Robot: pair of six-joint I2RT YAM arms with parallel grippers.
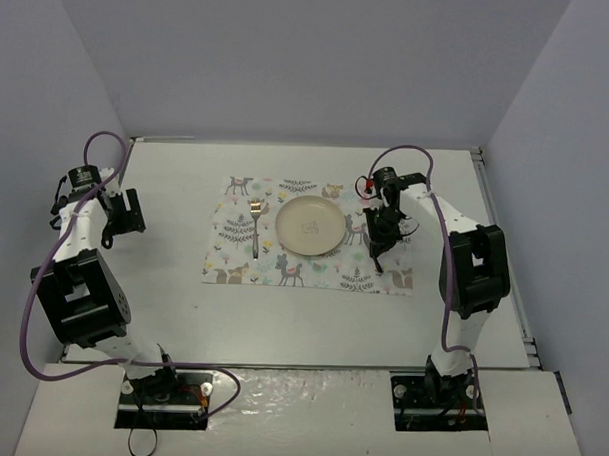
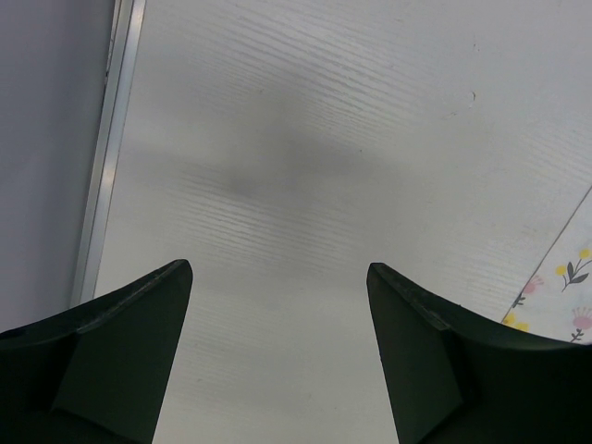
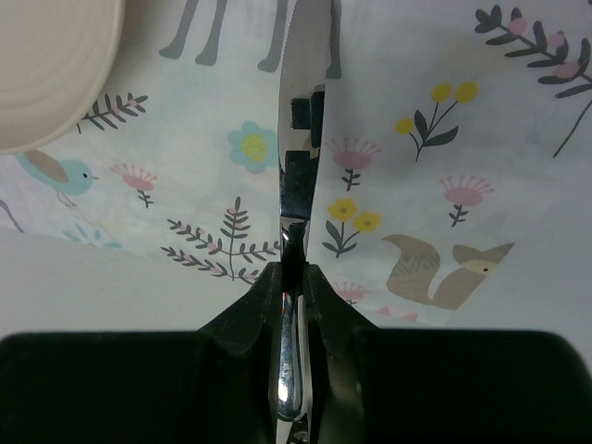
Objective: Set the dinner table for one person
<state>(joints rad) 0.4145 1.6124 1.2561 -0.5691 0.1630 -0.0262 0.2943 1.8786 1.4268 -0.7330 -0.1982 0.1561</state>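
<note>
On the white dinner table lies a printed placemat. A cream plate sits at its middle, and a fork lies to the plate's left. My right gripper is shut on a steel knife. In the right wrist view the knife stands on edge between the closed fingers of the gripper. It points out over the placemat, right of the plate. My left gripper is open and empty over bare table at the left.
Pale grey-lilac walls enclose the table on three sides. A metal edge strip runs along the left wall. A corner of the placemat shows at the right of the left wrist view. Both arm bases stand at the near edge.
</note>
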